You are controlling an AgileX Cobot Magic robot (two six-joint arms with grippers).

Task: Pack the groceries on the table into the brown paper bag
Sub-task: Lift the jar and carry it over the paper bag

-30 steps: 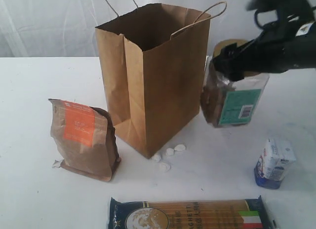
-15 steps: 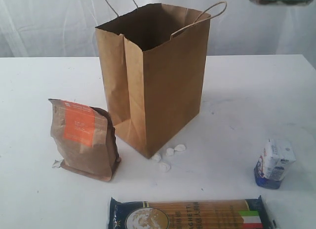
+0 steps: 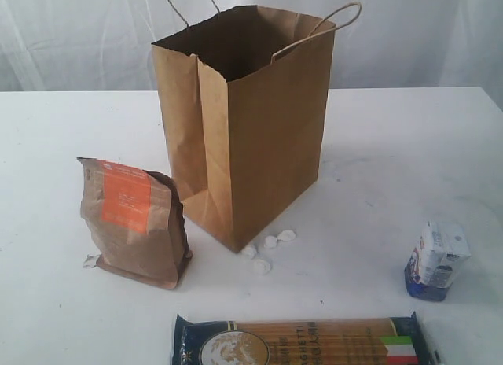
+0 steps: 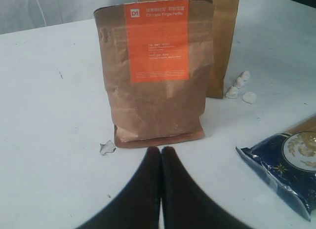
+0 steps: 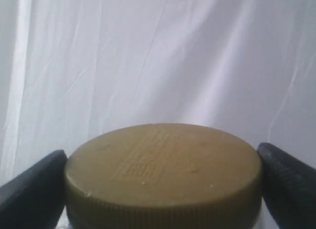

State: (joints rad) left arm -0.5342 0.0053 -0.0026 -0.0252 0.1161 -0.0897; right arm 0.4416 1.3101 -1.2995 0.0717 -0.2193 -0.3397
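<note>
The tall brown paper bag (image 3: 244,121) stands open and upright on the white table (image 3: 393,145). Left of it stands the kraft pouch with the orange label (image 3: 134,222), also (image 4: 155,71) in the left wrist view. The long spaghetti pack (image 3: 302,343) lies at the front edge. A small blue-white packet (image 3: 436,259) sits at the right. My left gripper (image 4: 160,151) is shut and empty, well above the table. The right gripper (image 5: 163,182) is shut on the gold-lidded jar (image 5: 163,165), with a dark finger (image 5: 286,182) against each side of the lid. Neither gripper shows in the exterior view.
Several small white pebble-like bits (image 3: 267,245) lie at the bag's front corner. A torn white scrap (image 4: 107,148) rests by the pouch's base. A white curtain (image 3: 78,35) hangs behind the table. The spaghetti pack's blue end (image 4: 284,165) lies well below my left gripper.
The right gripper has carried the jar up and out of the top of the exterior view. Everything on the table has stayed put.
</note>
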